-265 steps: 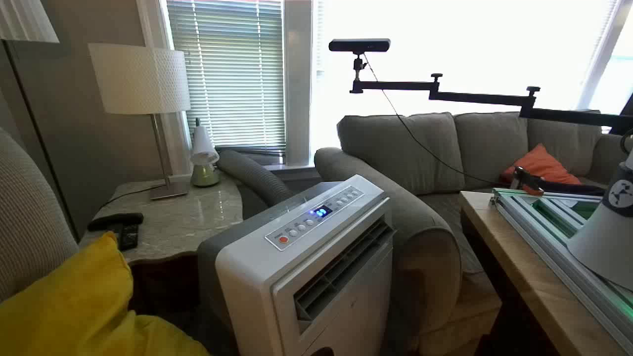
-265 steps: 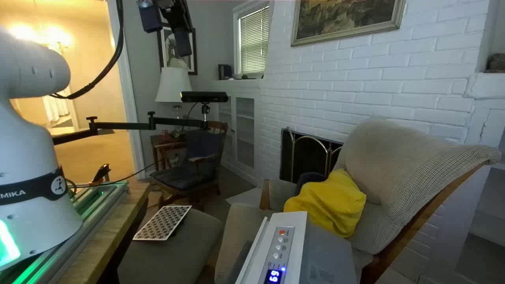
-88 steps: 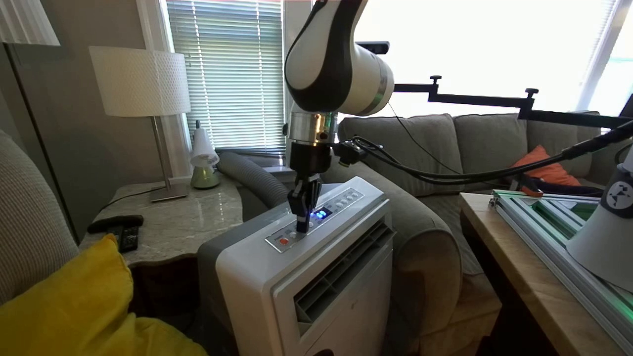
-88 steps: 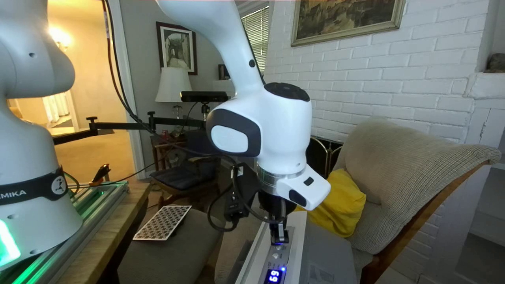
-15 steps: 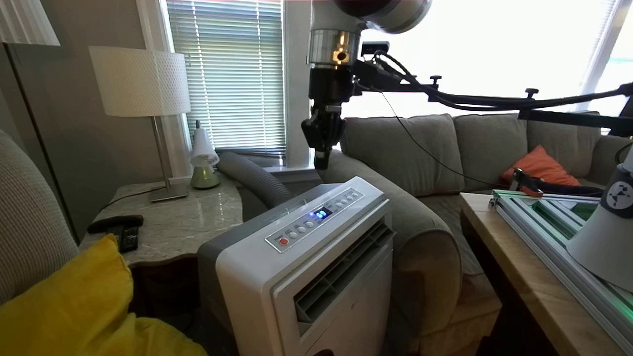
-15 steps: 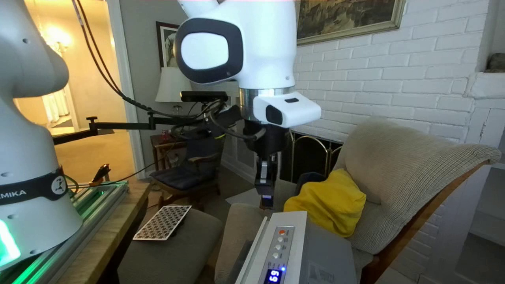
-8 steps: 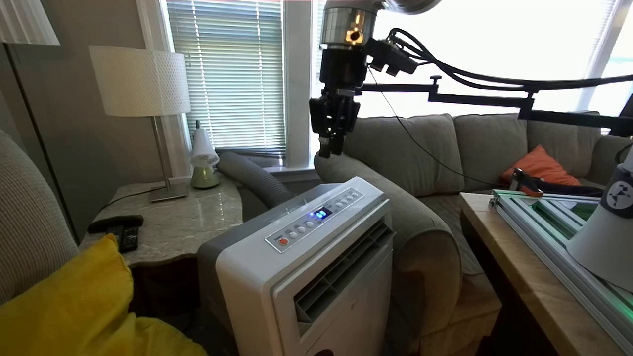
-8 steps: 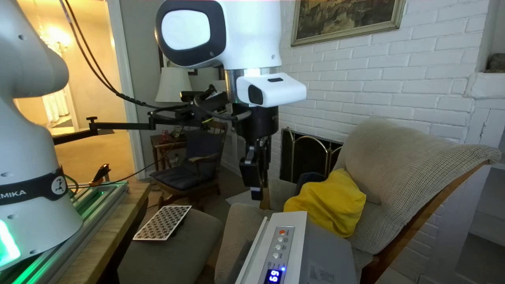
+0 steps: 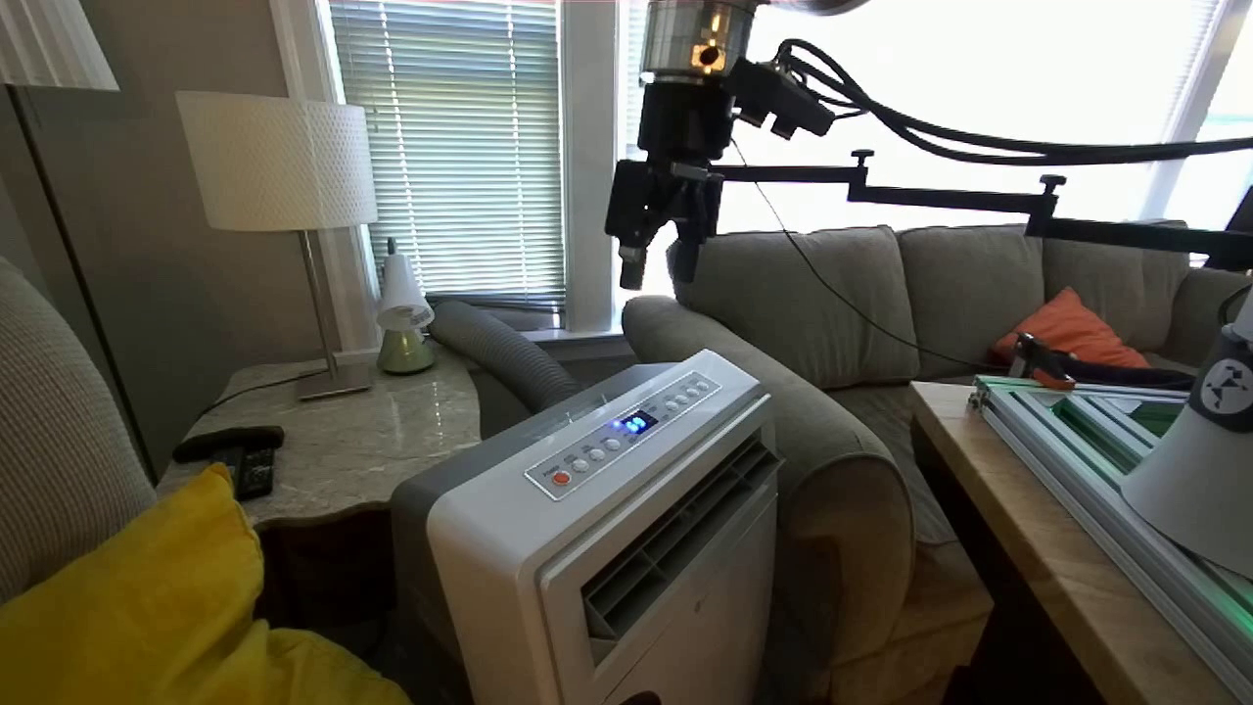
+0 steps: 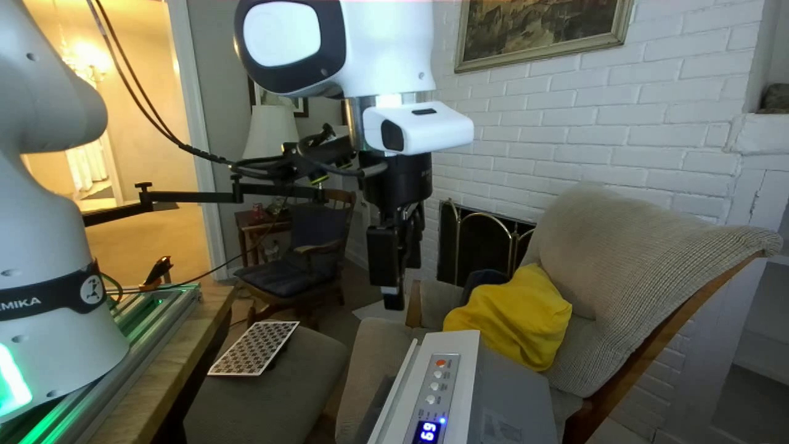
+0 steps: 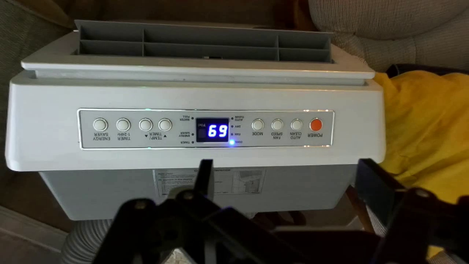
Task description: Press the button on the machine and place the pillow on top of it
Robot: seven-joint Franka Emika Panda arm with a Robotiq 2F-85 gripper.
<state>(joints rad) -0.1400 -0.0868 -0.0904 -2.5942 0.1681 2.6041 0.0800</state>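
Claw (image 9: pixel 657 269) has risen and spread wide since a moment ago, holding nothing. Pressing is probably done, so lifting away comes next. Pillow (image 11: pixel 427 143) sits at three o'clock of machine (image 11: pixel 194 124) in wrist view

A home's living room; sofa (image 9: pixel 812 343); table lamp (image 9: pixel 279 162); armchair (image 10: pixel 592 265); fireplace screen (image 10: pixel 486 246); framed painting (image 10: pixel 542 28)

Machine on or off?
On. The machine has its display lit at 69, and the blue light beside COOL glows in the wrist view.
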